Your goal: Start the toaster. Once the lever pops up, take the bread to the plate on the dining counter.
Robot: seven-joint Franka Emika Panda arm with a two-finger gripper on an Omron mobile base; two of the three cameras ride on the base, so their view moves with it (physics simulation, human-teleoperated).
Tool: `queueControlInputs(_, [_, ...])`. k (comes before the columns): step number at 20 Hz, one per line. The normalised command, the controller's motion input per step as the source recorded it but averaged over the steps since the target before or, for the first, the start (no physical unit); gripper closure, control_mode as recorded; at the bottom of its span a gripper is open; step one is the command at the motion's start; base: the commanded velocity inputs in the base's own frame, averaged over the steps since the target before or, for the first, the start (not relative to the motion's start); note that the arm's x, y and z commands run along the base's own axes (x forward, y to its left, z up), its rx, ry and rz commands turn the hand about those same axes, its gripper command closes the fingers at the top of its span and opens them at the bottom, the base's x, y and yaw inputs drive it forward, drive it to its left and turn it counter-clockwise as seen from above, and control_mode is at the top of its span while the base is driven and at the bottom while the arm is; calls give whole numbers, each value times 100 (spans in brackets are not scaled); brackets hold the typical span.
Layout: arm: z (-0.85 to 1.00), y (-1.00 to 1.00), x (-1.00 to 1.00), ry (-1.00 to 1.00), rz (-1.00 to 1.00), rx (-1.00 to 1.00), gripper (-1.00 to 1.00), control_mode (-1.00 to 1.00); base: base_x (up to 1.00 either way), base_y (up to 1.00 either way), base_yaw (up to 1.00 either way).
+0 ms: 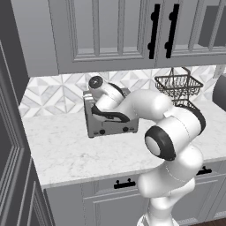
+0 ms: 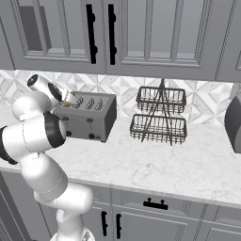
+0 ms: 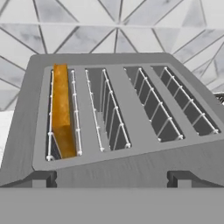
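The grey four-slot toaster (image 1: 111, 126) (image 2: 89, 117) (image 3: 118, 109) stands on the marble counter against the tiled wall. The bread (image 3: 62, 111), a golden-orange slice, sits on edge in the leftmost slot in the hand view. My gripper (image 3: 112, 179) hovers just above and in front of the toaster's top, jaws open wide with nothing between them; one fingertip (image 3: 41, 178) sits low left, the other low right. In the base views my hand is at the toaster's top, largely hidden by my arm. The plate and the dining counter are out of view.
A two-tier black wire basket (image 1: 178, 86) (image 2: 160, 115) stands to the toaster's right. A dark appliance (image 2: 234, 123) sits at the far right of the counter (image 2: 155, 164). Grey upper cabinets (image 2: 141, 33) hang low over the worktop.
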Motion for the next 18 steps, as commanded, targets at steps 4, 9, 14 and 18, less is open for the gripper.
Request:
queueControlInputs(4, [-4, 11, 0, -6, 2, 0, -100, -100, 0, 0, 0])
queueControlInputs(9, [0, 5, 3, -5, 4, 0, -100, -100, 0, 0, 0])
queueControlInputs(14, [-1, 1, 19, -1, 5, 0, -100, -100, 0, 0, 0])
queueControlInputs(18, [-1, 0, 18, 0, 4, 0, -100, -100, 0, 0, 0])
